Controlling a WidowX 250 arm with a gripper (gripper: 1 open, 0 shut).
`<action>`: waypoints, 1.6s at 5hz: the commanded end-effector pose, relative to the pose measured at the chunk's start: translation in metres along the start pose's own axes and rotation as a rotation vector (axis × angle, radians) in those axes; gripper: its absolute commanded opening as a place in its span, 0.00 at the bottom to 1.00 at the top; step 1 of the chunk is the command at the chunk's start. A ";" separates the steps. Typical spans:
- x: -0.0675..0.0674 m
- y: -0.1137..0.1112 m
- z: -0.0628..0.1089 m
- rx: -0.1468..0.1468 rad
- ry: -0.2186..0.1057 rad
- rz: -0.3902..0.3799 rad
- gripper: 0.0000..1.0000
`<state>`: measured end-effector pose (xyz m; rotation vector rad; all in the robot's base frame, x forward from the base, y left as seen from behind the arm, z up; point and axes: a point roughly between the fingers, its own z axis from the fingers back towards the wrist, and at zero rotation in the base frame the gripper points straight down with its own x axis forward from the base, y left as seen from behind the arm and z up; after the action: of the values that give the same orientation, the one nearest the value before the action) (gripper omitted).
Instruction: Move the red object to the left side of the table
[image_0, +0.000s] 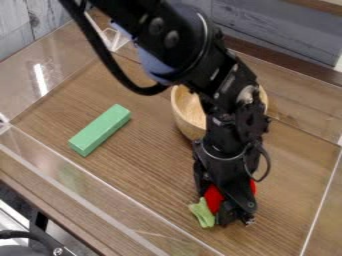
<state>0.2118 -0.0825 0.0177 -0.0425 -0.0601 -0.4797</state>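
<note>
At the left side of the view, a flat green rectangular block (99, 130) lies on the brown wood-grain tabletop (134, 178), angled so that its upper end points toward the right. Low clear acrylic walls border the tabletop; one section (91, 185) runs diagonally below the block, toward the lower edge of the view. At the lower left corner, black cabling (24, 236) is visible beyond this wall. Right of the block and well apart from it, the round light-coloured wooden bowl (189, 113) rests on the tabletop, partly hidden behind my arm. My black articulated gripper (230, 212) descends in front of the bowl and points down at the tabletop. Its fingers stand around the small rounded red strawberry-like toy (214, 199), and dark parts of the fingers cover much of its surface. I cannot tell whether the fingers are clamped on the toy or only placed about it. The toy is located nearer to me than the bowl, in the lower right part of the view. Its light green leafy stem (202, 213) projects toward the left, out from under the fingers.
</note>
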 end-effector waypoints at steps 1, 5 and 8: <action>0.004 -0.007 0.013 0.019 -0.051 -0.023 0.00; 0.014 -0.004 0.067 0.073 -0.118 0.000 0.00; 0.008 0.059 0.116 0.195 -0.151 0.276 0.00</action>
<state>0.2334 -0.0273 0.1175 0.1060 -0.1858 -0.1987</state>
